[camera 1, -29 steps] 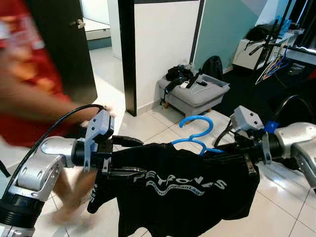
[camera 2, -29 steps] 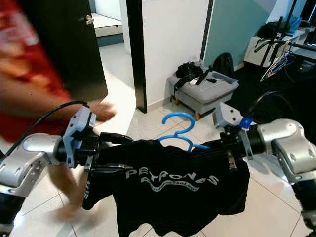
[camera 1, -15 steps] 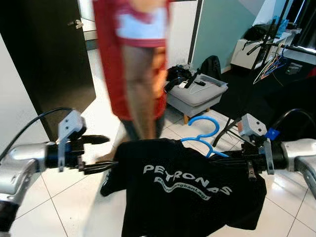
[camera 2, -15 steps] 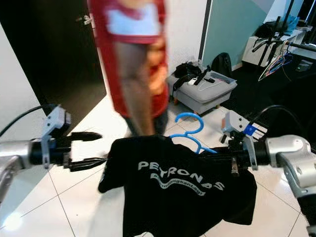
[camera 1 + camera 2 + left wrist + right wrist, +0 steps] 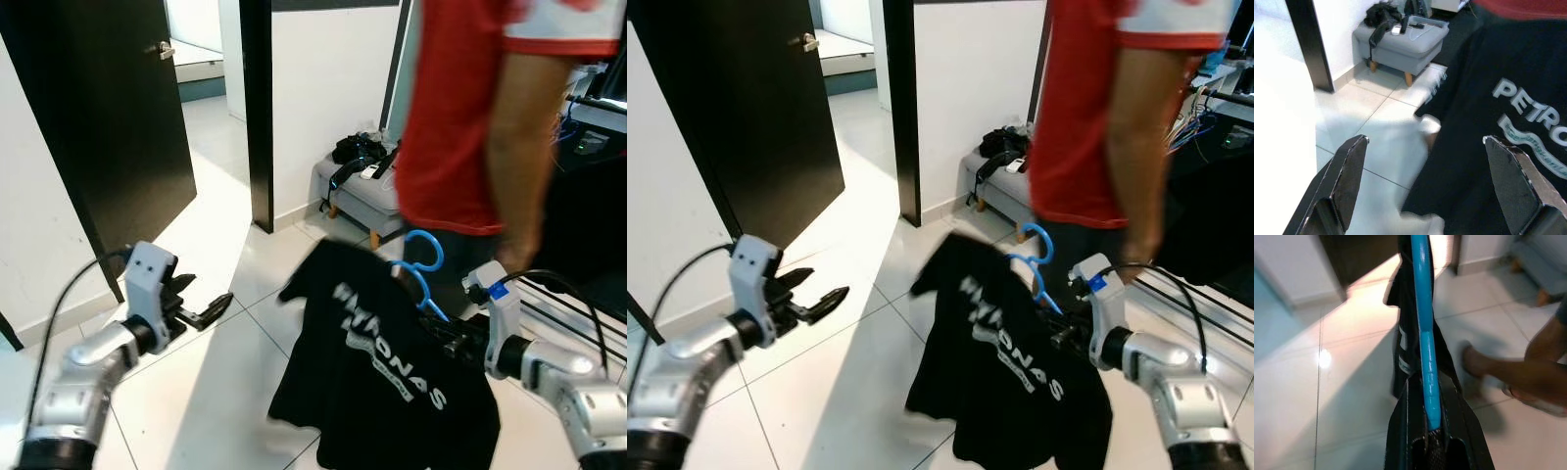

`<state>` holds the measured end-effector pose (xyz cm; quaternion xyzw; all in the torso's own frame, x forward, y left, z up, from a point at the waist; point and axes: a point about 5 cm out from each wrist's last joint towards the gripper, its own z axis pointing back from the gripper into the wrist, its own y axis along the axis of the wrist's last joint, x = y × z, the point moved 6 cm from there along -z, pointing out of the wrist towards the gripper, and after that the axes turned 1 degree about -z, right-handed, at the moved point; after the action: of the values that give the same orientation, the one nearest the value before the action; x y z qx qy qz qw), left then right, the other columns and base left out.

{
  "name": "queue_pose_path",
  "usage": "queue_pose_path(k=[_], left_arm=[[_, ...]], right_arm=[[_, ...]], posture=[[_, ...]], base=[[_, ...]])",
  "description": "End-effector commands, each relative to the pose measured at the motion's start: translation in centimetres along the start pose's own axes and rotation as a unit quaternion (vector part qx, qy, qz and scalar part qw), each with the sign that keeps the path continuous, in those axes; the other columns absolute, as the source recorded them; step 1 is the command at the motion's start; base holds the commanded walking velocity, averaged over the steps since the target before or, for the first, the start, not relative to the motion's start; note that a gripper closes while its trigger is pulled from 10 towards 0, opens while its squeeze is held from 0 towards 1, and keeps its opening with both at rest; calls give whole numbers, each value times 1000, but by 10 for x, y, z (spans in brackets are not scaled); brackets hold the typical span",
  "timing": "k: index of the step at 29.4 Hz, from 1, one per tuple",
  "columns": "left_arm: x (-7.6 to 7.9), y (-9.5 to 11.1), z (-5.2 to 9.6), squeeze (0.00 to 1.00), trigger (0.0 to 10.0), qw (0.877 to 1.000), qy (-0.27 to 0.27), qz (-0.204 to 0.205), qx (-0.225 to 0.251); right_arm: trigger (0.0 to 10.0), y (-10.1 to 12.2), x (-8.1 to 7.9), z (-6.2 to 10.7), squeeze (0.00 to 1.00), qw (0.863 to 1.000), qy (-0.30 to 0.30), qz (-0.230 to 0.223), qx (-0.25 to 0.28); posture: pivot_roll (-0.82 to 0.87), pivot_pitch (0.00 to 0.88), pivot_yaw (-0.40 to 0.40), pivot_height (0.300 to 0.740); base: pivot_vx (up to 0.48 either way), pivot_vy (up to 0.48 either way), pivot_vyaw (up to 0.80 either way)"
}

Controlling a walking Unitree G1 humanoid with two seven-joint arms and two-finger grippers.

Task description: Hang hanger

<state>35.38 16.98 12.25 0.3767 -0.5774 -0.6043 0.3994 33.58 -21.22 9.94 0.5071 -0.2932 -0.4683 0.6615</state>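
Note:
A blue plastic hanger (image 5: 422,266) carries a black T-shirt (image 5: 380,364) with white lettering. My right gripper (image 5: 457,343) is shut on the hanger's arm, low at the right, and the shirt hangs tilted from it. The right wrist view looks along the blue hanger (image 5: 1424,338) clamped between the fingers, with the shirt (image 5: 1403,352) draped below. My left gripper (image 5: 203,311) is open and empty, out to the left and apart from the shirt. In the left wrist view its fingers (image 5: 1349,176) frame the T-shirt (image 5: 1508,112) and floor.
A person in a red shirt (image 5: 460,108) stands close behind the hanger, a hand (image 5: 514,255) near my right arm. A grey ottoman (image 5: 1400,41) with black bags sits by the white wall. A black door (image 5: 108,127) stands open at the left. White tiled floor (image 5: 225,392) lies ahead.
My left gripper has let go of the shirt and swung away left. The shirt now hangs from the right gripper alone. The person has walked from centre to right.

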Motion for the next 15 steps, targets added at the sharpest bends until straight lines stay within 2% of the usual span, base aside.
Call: queue_pose_path(k=[1,2,6,8,9,14,15], left_arm=[[-1,-2,1,0,10000,1000,20,-8,-4],[0,-5,1,0,10000,999,39,-10,-1],[-5,-6,0,0,10000,997,80,-10,6],[-16,-1,0,0,10000,994,112,3,16],[-16,-2,-2,0,10000,993,119,7,16],[-14,-3,-3,0,10000,993,121,5,14],[-8,-7,0,0,10000,993,121,2,8]], right_arm=[[8118,13,2,3,0,999,-22,1,26],[10000,10,2,1,0,999,-41,-10,32],[10000,5,4,-3,0,996,-75,-36,38],[10000,0,2,-7,0,995,-90,-33,38],[10000,-5,6,-9,0,993,-109,-35,36],[10000,-6,8,-10,0,992,-117,-39,39],[10000,-9,2,-10,0,993,-108,-38,26]], posture=[[-52,0,-20,740],[-53,0,-19,740],[-51,0,-21,740],[-41,0,-24,740],[-29,0,-38,740],[-29,0,-38,740],[-22,0,-45,740]], base=[[0,0,0],[0,0,0],[0,0,0],[0,0,-788],[0,0,-788],[0,0,-788],[0,0,-800]])
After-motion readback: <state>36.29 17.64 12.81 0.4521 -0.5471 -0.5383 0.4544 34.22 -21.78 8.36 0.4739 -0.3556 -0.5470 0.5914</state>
